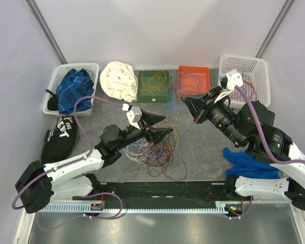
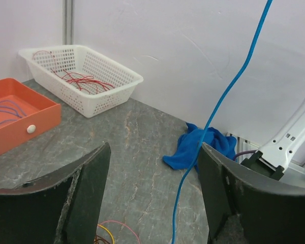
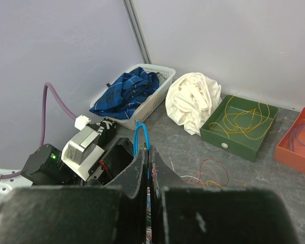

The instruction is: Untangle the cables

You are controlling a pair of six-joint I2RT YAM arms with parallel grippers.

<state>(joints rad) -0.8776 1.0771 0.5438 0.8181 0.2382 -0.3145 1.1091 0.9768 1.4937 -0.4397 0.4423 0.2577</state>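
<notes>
The cables point(image 1: 151, 151) lie as a knotted heap of thin coloured strands on the grey table between the two arms. My right gripper point(image 1: 185, 101) hangs above the heap's far edge. In its wrist view the right gripper point(image 3: 148, 155) is shut on a blue cable point(image 3: 142, 125), which loops just past the fingertips. That blue cable point(image 2: 180, 185) hangs slack and slanting between the fingers of my left gripper point(image 2: 152, 188), touching neither finger. The left gripper point(image 1: 168, 126) is open over the heap. Pink and yellow strands point(image 2: 112, 231) show below it.
Along the back stand a white basket point(image 1: 245, 62) with red wires, an orange tray point(image 1: 194, 68) with purple wires, a green tray point(image 1: 153, 95) with yellow wires, a white cloth point(image 1: 119, 81) and a basket point(image 1: 55, 81) of plaid cloth. A black cloth point(image 1: 61, 134) lies left, a blue cloth point(image 1: 249, 162) right.
</notes>
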